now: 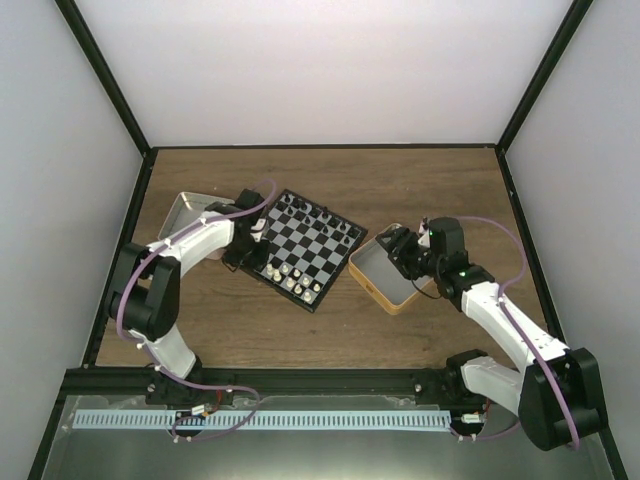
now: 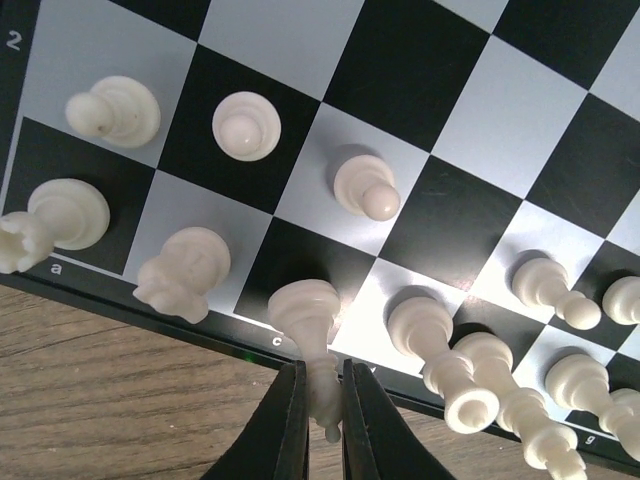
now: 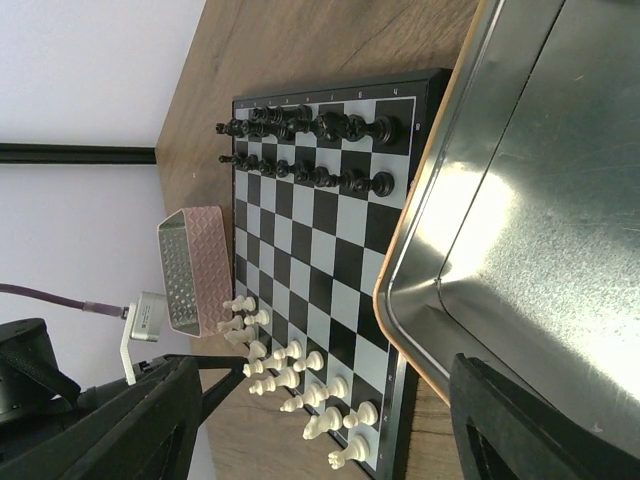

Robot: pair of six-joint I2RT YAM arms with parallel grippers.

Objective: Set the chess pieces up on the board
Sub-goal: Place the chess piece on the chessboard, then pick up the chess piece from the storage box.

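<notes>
The left pincer was clamped on the tip of a cream piece standing just ahead of it on the board. Most chess pieces looked placed. One pawn square beyond seemed bare. The right pincer hung spread over a tin.

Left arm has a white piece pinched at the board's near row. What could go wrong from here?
1. The left fingers grip the c-file piece by its tip; pulling away before opening could drag it off its square.
2. The knight and tall piece stand close on either side; widening fingers could knock them.
</notes>
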